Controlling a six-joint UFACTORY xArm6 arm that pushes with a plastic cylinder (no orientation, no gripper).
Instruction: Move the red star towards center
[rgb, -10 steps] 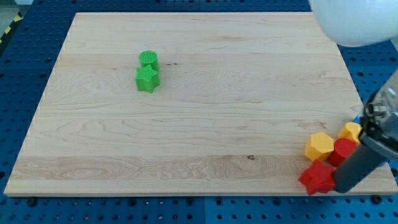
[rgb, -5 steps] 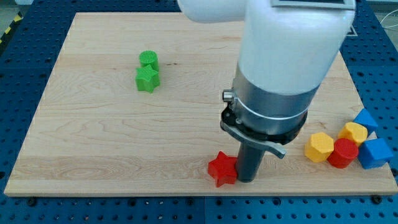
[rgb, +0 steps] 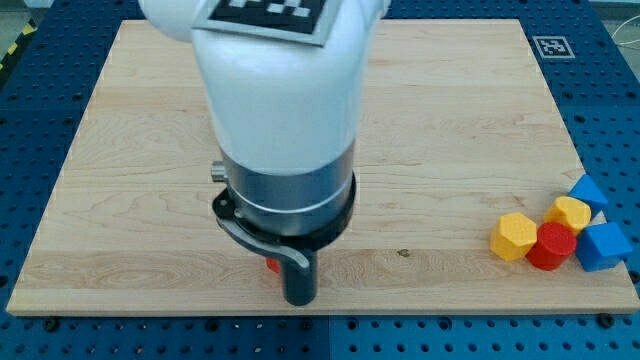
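One red star (rgb: 272, 266) behind my tip (rgb: 300, 299)

My tip (rgb: 301, 298) sits near the board's (rgb: 450, 150) bottom edge, left of centre, with only a sliver of the red star (rgb: 272, 266) peeking out just beside my rod on the view's left. At the bottom right, a yellow hexagon block (rgb: 515, 236), red cylinder (rgb: 552, 245), a second yellow block (rgb: 570, 212) and two blue blocks (rgb: 603, 246) (rgb: 587, 190) cluster together.

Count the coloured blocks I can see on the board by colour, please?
Yellow: 2
Blue: 2
Red: 2, the cylinder and a sliver behind my tip
Total: 6
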